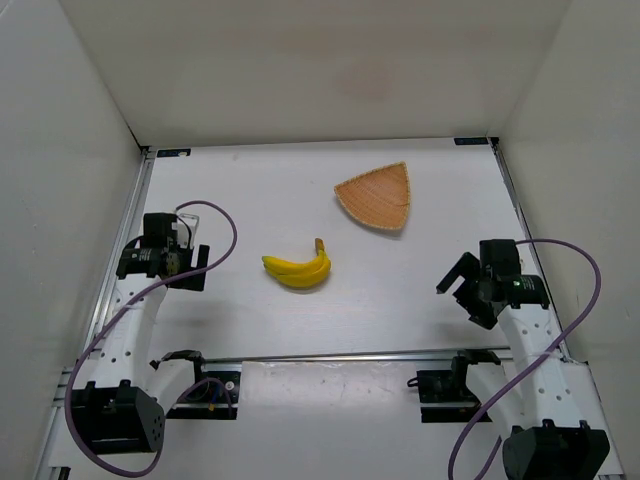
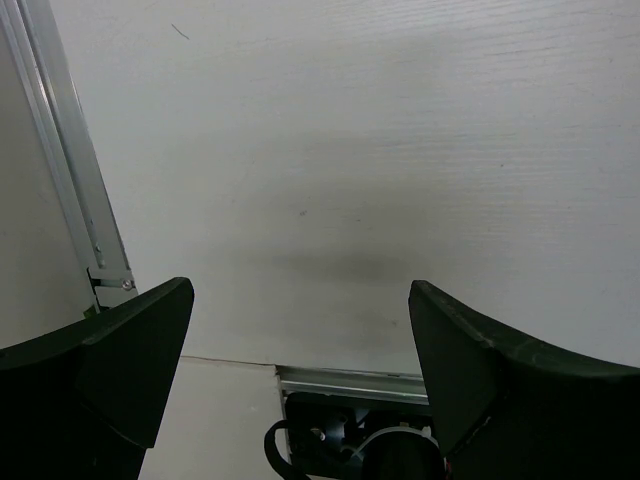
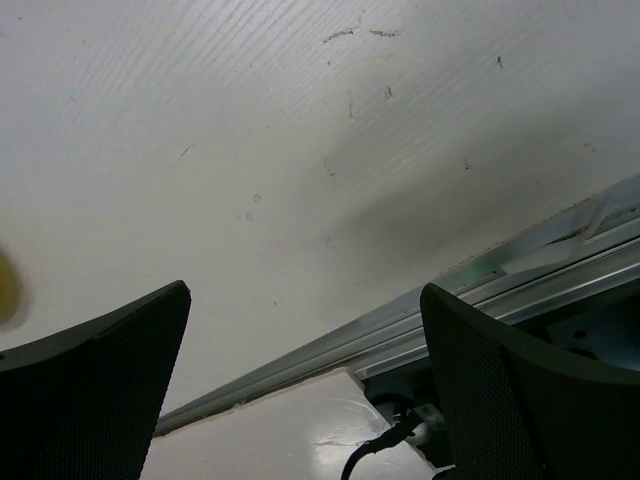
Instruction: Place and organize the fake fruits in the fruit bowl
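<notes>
A bunch of yellow bananas (image 1: 298, 268) with a brown stem lies on the white table near its middle. The tan fruit bowl (image 1: 376, 196), a rounded triangle, sits empty behind it and to the right. My left gripper (image 1: 196, 266) hovers at the left side, well left of the bananas, jaws open on nothing (image 2: 301, 330). Over at the right side my right gripper (image 1: 457, 280) is open and empty too (image 3: 305, 335), far from both objects. A yellow blur (image 3: 8, 288) at the left edge of the right wrist view is the bananas.
White walls enclose the table on the left, back and right. A metal rail (image 1: 330, 356) runs across the near edge, with the arm bases and purple cables (image 1: 590, 270) in front of it. An aluminium rail (image 2: 70, 170) borders the left side.
</notes>
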{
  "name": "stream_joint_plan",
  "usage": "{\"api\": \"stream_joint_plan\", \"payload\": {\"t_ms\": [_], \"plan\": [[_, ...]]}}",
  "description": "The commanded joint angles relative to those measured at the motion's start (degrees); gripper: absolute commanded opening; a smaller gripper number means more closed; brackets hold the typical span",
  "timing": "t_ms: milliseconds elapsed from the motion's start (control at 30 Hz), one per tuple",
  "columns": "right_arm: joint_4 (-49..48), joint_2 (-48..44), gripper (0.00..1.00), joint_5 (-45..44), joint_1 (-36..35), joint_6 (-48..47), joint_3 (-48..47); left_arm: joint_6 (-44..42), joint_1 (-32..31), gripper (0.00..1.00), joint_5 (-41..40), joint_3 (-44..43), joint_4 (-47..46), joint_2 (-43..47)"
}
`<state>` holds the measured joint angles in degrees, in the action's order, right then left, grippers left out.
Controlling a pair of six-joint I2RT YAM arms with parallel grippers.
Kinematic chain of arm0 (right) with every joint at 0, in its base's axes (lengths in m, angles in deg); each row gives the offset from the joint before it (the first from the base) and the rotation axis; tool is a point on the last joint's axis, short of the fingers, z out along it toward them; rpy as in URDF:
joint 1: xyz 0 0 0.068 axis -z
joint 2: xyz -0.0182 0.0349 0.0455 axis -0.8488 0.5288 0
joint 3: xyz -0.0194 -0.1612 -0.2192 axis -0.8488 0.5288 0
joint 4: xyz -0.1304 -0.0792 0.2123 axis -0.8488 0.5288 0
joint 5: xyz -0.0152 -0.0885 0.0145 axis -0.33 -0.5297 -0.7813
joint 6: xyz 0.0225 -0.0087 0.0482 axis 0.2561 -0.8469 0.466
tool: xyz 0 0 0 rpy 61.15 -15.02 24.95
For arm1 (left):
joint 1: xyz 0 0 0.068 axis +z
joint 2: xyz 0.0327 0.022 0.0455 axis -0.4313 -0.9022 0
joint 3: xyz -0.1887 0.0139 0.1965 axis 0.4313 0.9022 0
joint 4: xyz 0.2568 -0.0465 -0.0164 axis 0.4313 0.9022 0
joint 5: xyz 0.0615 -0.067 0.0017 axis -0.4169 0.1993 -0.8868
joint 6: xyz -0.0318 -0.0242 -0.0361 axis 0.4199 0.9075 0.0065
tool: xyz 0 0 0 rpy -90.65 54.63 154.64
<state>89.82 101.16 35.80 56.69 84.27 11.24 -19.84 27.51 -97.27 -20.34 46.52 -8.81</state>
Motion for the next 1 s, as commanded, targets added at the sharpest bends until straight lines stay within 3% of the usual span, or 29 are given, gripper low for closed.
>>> {"api": "stream_joint_plan", "payload": {"t_ms": [0,167,267,300,333,467,567,767,967], "plan": [[-0.14,1.56,1.00,-1.22,-1.42,-5.60,-3.98,0.04,-0.29,1.00,-0.19,0.86,-0.48,1.29],[-13.28,7.09,1.00,4.84,-9.40,-18.88,-14.34,0.04,-0.29,1.00,-0.19,0.86,-1.01,0.68],[-18.67,15.95,1.00,-4.86,-22.04,-26.69,-23.71,0.04,-0.29,1.00,-0.19,0.86,-1.01,0.15],[-19.21,22.51,1.00,-7.18,-30.08,-30.03,-26.37,0.04,-0.29,1.00,-0.19,0.86,-1.01,0.15],[-19.22,26.14,1.00,-8.95,-33.99,-37.45,-29.01,0.04,-0.29,1.00,-0.19,0.86,-1.01,0.15],[-19.22,46.86,1.00,-10.72,-50.69,-53.15,-40.18,0.04,-0.81,1.00,-0.71,0.86,-0.48,0.68],[-19.22,57.59,1.00,-7.31,-56.07,-57.90,-47.91,0.04,-0.81,1.00,-1.33,0.86,-0.48,1.20],[-19.22,72.64,1.00,-2.03,-60.31,-59.06,-59.70,0.04,-0.81,1.00,-2.38,2.00,0.05,1.73],[-17.64,78.55,1.00,1.32,-60.31,-57.74,-62.00,0.04,-0.81,1.00,-3.00,2.62,0.05,1.20]]}}
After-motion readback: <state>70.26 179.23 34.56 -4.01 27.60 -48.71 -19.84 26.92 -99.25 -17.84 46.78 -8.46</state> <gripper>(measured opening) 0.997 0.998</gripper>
